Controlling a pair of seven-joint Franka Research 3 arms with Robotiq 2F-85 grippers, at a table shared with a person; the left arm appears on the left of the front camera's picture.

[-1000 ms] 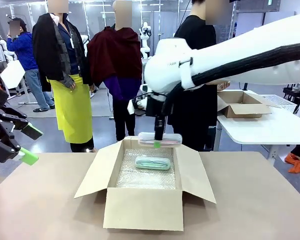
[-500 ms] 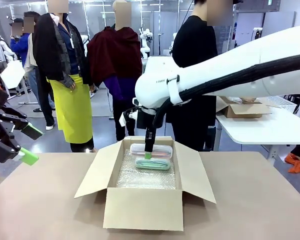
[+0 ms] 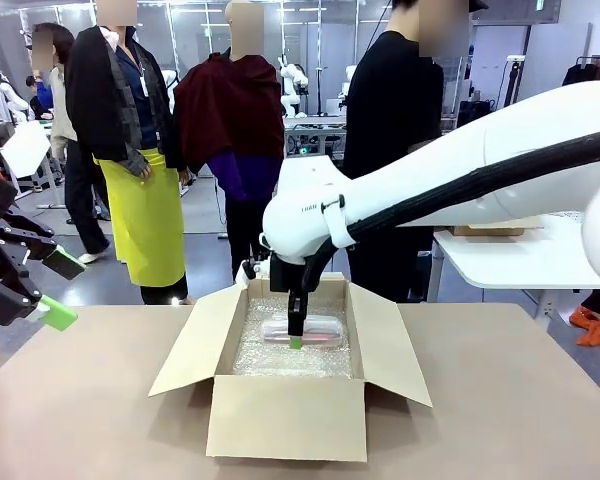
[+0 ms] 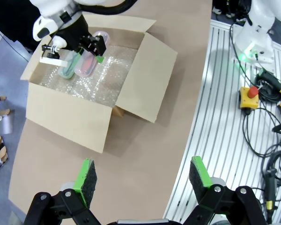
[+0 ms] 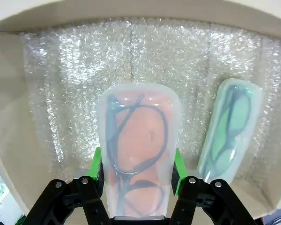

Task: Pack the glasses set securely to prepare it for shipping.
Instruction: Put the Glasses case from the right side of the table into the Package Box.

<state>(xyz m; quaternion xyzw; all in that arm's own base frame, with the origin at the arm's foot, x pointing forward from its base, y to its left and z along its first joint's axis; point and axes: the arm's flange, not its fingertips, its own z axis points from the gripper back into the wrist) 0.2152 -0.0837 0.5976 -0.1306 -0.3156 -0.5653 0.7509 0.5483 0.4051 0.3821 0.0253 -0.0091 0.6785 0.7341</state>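
Right wrist view: dark frames (image 5: 129, 117) show through pink case (image 5: 136, 136) and mint case (image 5: 229, 126).
My right gripper (image 5: 137, 164): clenched on pink case.
My left gripper (image 4: 143, 176): wide open, empty.

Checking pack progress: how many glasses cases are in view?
2. The pink case is clamped in the right gripper, low inside the carton; the mint-green case lies beside it on the bubble wrap. Nothing suggests a hidden one.

Tight in the carton (image 3: 285, 420), open outside
Mint-green case (image 5: 229, 131) just beside the right jaws, bare bubble wrap (image 5: 61, 93) opposite, walls around; bare worktop (image 4: 145, 154) under the left jaws.
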